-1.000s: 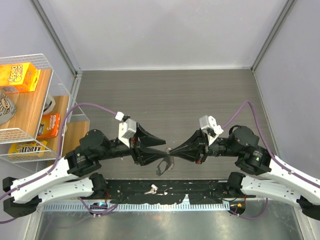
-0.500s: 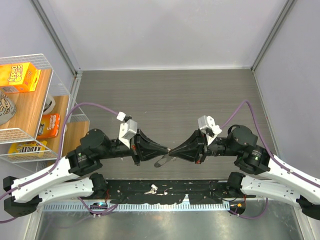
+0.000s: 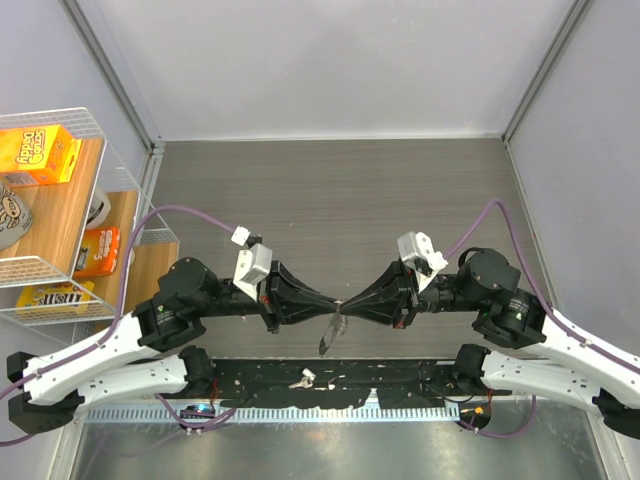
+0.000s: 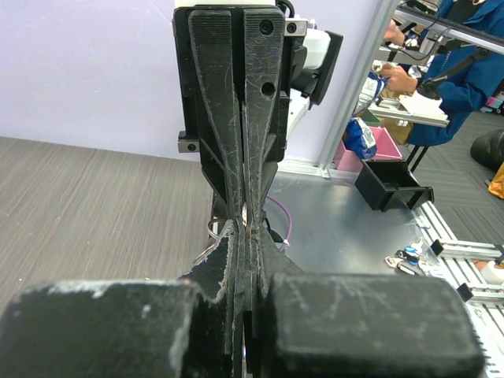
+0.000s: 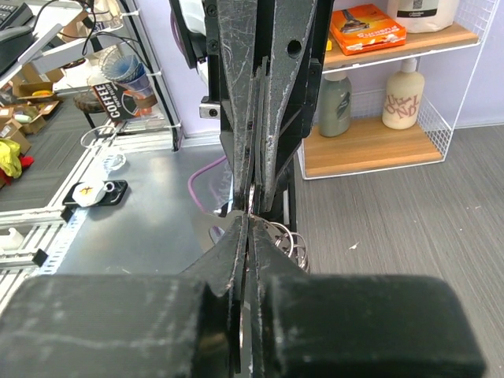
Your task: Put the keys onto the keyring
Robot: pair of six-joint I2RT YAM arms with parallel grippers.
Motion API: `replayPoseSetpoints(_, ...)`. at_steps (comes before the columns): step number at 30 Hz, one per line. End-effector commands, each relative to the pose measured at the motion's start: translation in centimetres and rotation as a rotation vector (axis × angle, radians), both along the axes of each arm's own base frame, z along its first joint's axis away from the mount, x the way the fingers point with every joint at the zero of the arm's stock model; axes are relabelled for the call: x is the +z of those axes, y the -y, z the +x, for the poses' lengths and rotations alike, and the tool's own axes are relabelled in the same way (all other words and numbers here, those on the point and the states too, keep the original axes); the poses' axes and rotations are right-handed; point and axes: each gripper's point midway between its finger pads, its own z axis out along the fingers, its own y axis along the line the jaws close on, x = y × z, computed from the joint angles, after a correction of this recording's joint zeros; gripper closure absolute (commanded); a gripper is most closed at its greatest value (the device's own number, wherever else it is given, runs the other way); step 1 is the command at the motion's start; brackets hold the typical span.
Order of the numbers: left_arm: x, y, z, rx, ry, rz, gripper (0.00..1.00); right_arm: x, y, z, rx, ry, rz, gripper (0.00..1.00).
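Two grippers meet nose to nose above the table [image 3: 330, 190], and the keyring [image 3: 329, 335] dangles from the spot where their tips touch, a glittery silver strip hanging free in the air. To the left of the keyring, the left gripper [image 3: 331, 303] has its fingers pressed flat together. To the right of it, the right gripper [image 3: 347, 301] is almost closed, and the right wrist view shows thin metal loops bunched just beside its tips. The left one appears clamped on the keyring's upper end; the right is just starting to open. Holding the keyring aloft, I judge, keeps it steady and off the table so it can be worked apart for threading. Below the keyring, on the black rail [image 3: 400, 385], lies what looks like a loose key [image 3: 303, 378], not yet threaded on.
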Motion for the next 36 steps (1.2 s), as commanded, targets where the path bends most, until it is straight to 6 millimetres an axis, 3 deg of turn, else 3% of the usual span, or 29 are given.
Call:
replayPoseSetpoints(1, 2.5, -0.8, -1.3, -0.059, 0.097, -0.084, 1.00, 2.1, 0.8, -0.6, 0.012, 0.043, 0.014, 0.89)
replayPoseSetpoints(8, 2.6, -1.2, -2.3, -0.110, 0.155, -0.069, 1.00, 2.3, 2.1, -1.7, 0.041, 0.052, -0.041, 0.66)
replayPoseSetpoints(16, 3.0, -1.2, -4.4, -0.247, 0.206, -0.063, 1.00, 2.4, 3.6, -2.9, 0.092, 0.111, -0.134, 0.57)
replayPoseSetpoints(19, 3.1, -0.9, -5.0, -0.294, 0.202, -0.053, 1.00, 1.4, 3.9, -2.7, 0.091, 0.135, -0.206, 0.56)
replayPoseSetpoints(24, 3.3, -0.1, -4.7, -0.297, 0.135, -0.032, 1.00, 0.9, 4.9, -0.5, -0.029, 0.242, -0.261, 0.54)
replayPoseSetpoints(28, 3.1, 0.4, -3.4, -0.235, 0.020, -0.011, 1.00, 0.6, 5.5, 2.0, -0.165, 0.307, -0.295, 0.52)
replayPoseSetpoints(36, 0.8, 1.1, -0.7, -0.162, -0.243, 0.038, 1.00, 0.0, 5.9, 6.9, -0.385, 0.450, -0.391, 0.50)
